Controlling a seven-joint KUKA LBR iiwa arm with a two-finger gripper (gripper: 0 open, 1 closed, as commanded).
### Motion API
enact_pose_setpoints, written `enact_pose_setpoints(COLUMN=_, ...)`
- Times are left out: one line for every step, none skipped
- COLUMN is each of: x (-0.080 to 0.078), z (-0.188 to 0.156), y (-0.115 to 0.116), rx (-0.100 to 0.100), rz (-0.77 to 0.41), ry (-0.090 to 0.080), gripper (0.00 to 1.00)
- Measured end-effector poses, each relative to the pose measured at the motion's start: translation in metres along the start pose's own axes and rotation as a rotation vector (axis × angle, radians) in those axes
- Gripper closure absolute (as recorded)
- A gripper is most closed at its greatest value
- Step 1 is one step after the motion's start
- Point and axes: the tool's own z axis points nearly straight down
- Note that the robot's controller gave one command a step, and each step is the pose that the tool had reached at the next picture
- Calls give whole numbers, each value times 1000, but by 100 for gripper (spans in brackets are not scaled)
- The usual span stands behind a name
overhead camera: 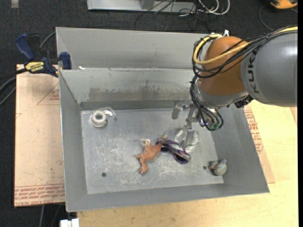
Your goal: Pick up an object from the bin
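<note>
My gripper (188, 139) hangs low in the right middle of the bin, its fingers a little apart and nothing visible between them. Its tips stand just above the right end of a purple, glasses-like thing (175, 152) that lies flat on the floor. Touching that thing's left end is a tan toy animal (148, 156), lying on its side near the bin's centre. A small grey, roundish lump (218, 167) rests in the front right corner, apart from the gripper.
A small white and grey ring-shaped roll (99, 118) lies at the back left of the floor. The arm with its orange cover and cables reaches in over the bin's back right wall.
</note>
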Motion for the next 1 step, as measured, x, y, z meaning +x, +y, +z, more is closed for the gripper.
enact_pose_setpoints(x=-2, z=-5, y=0, rx=0, rz=-1, ry=-7, gripper=0)
